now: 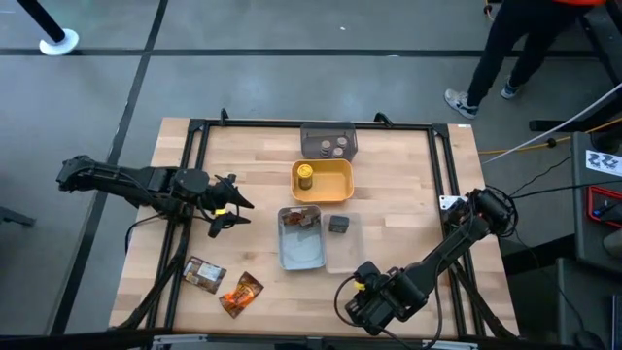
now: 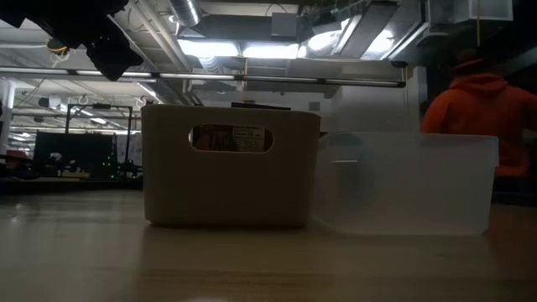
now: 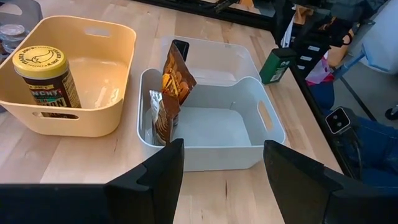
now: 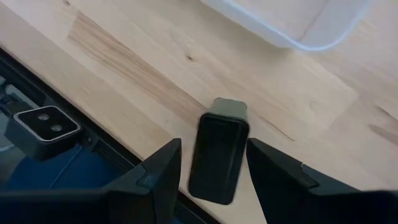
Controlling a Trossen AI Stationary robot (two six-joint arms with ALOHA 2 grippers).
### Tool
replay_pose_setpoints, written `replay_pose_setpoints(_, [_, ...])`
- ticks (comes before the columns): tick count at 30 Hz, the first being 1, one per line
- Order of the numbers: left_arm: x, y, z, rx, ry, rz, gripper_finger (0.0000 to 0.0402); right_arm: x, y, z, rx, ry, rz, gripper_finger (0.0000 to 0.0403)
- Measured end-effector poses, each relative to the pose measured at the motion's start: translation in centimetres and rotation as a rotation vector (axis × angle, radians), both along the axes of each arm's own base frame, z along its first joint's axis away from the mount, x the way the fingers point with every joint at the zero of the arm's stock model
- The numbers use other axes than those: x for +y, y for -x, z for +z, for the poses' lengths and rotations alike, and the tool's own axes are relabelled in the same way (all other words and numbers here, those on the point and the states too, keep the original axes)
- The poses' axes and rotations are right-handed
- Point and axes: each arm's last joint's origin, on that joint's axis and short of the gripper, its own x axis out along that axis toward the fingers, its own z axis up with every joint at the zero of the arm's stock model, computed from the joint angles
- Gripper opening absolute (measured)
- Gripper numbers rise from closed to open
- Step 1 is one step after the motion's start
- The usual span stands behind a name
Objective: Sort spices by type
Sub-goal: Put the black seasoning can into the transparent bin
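Note:
My right gripper (image 1: 364, 279) hangs over the table's near edge, part open above a dark grey box (image 4: 217, 152). A second dark box (image 1: 338, 225) sits in the clear tray (image 1: 345, 255). Foil packets (image 3: 169, 93) lean upright against the wall of the pale-blue tray (image 1: 299, 251). Two more foil packets, brown (image 1: 204, 274) and orange (image 1: 241, 294), lie flat on the table at the near left. The yellow-lidded jar (image 1: 305, 176) stands in the yellow tray (image 1: 335, 185). Three round jars (image 1: 332, 148) stand in the grey tray (image 1: 328, 131). My left gripper (image 1: 238, 212) waits open, left of the trays. My right gripper holds its two fingers apart above the box, near its dark top. The fingers come from above, slanting down. The box stands nearly upright, a little tilted (image 3: 277, 65). Whether its bottom is clear of the table does not show.
The trays cluster at the table's middle, grey farthest, then yellow, then pale-blue and clear side by side. A small camera (image 4: 46, 124) sits on the frame at the near edge beside my right gripper. A person in orange (image 2: 482, 109) stands beyond the table.

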Motion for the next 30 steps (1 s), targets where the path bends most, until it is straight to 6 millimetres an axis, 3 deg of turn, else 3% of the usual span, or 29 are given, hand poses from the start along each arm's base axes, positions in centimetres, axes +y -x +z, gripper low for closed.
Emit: replay_pose_setpoints(30, [0.0, 0.0, 0.0, 0.006, -0.005, -0.002, 0.0205, 0.6, -0.8, -3.3, 0.064, 0.061, 0.039, 0.0183])
